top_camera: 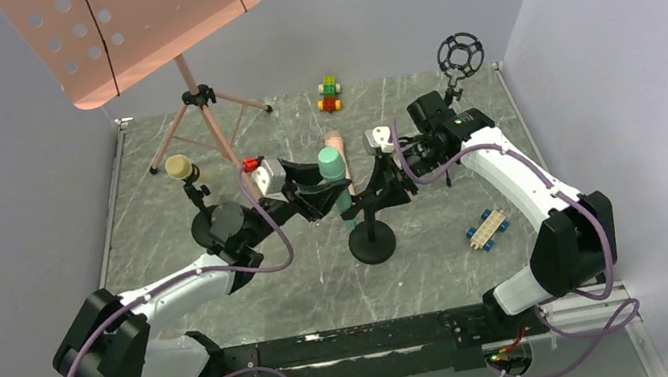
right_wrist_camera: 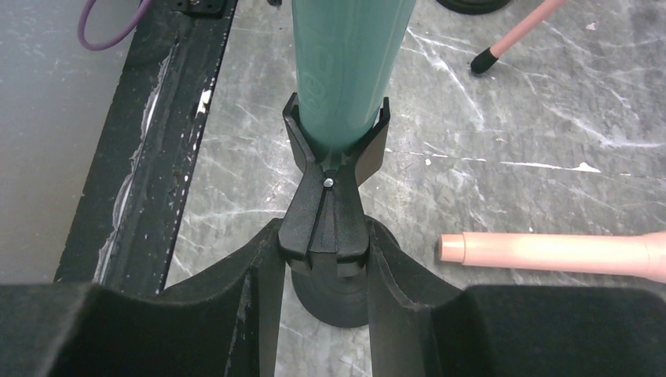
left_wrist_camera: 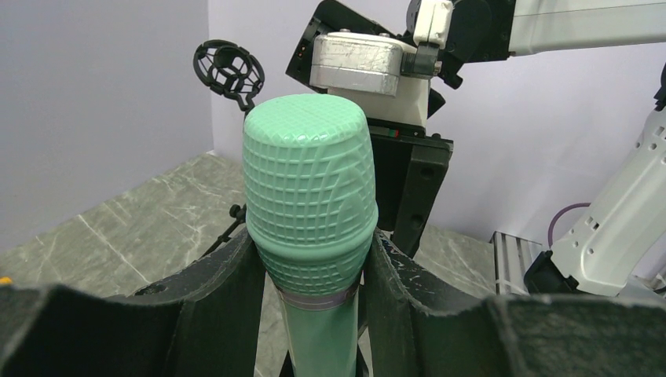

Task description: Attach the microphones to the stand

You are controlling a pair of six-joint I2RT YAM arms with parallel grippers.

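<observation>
The teal-green microphone (top_camera: 331,164) (left_wrist_camera: 308,196) stands upright, its body seated in the forked clip (right_wrist_camera: 334,149) of a black stand (top_camera: 372,241). My left gripper (top_camera: 321,196) (left_wrist_camera: 314,251) is shut on it just under the head. My right gripper (top_camera: 378,186) (right_wrist_camera: 323,243) is shut on the clip's stem, a finger pressed on each side. The pale yellow microphone (top_camera: 180,167) sits up on a second black stand (top_camera: 215,230) to the left. The salmon pink microphone (top_camera: 334,140) (right_wrist_camera: 550,251) lies flat on the table behind.
A pink music stand (top_camera: 132,28) on a tripod rises at the back left. A black shock-mount stand (top_camera: 459,55) is at the back right. Toy-brick cars lie at the back (top_camera: 329,94) and right (top_camera: 486,228). A black rail (top_camera: 335,345) runs along the near edge.
</observation>
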